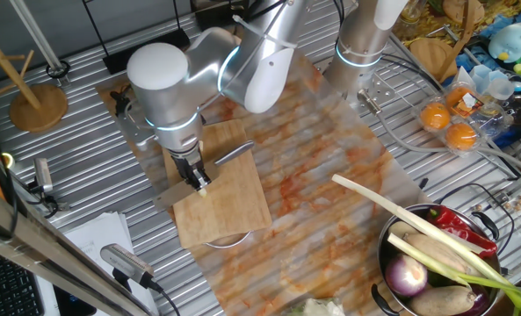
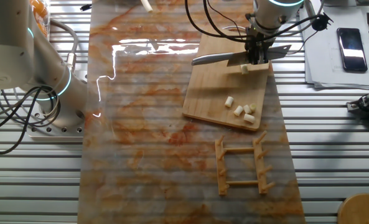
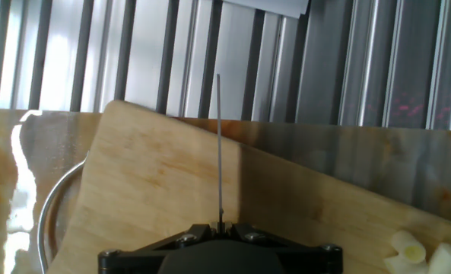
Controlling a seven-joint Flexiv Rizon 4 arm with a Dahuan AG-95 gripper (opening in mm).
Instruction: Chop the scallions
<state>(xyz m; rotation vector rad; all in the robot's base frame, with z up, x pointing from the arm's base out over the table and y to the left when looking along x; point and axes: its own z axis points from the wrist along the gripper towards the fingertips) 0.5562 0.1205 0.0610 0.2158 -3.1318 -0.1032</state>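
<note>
1. The hand (image 2: 257, 53) stood over the far part of the cutting board (image 2: 221, 93), clamped on the blade of a knife (image 2: 224, 58) that lay level just above the wood.
2. The scallions (image 2: 241, 109) lay on the board as several short pale chunks near its near edge, with one more chunk (image 2: 245, 69) just under the hand beside the blade.
3. In the hand view the blade (image 3: 219, 144) showed edge-on as a thin line running out over bare board, and two chunks (image 3: 419, 253) sat at the lower right corner.
4. The board rested on the clear, orange-stained sheet (image 2: 147, 124) covering the ribbed worktop (image 2: 333, 155); its middle had open wood between the blade and the cut pieces.
5. A small wooden rack (image 2: 241, 165) lay just beyond the board's near edge, close to the chunks.
6. A metal bowl (image 1: 401, 263) holding a purple onion (image 1: 408, 277), a red pepper (image 1: 458, 226) and a long green-leaved stalk (image 1: 409, 218) sat well apart from the board.
7. A phone (image 2: 350, 40) and papers (image 2: 327, 62) lay on the worktop beside the board's far side.
</note>
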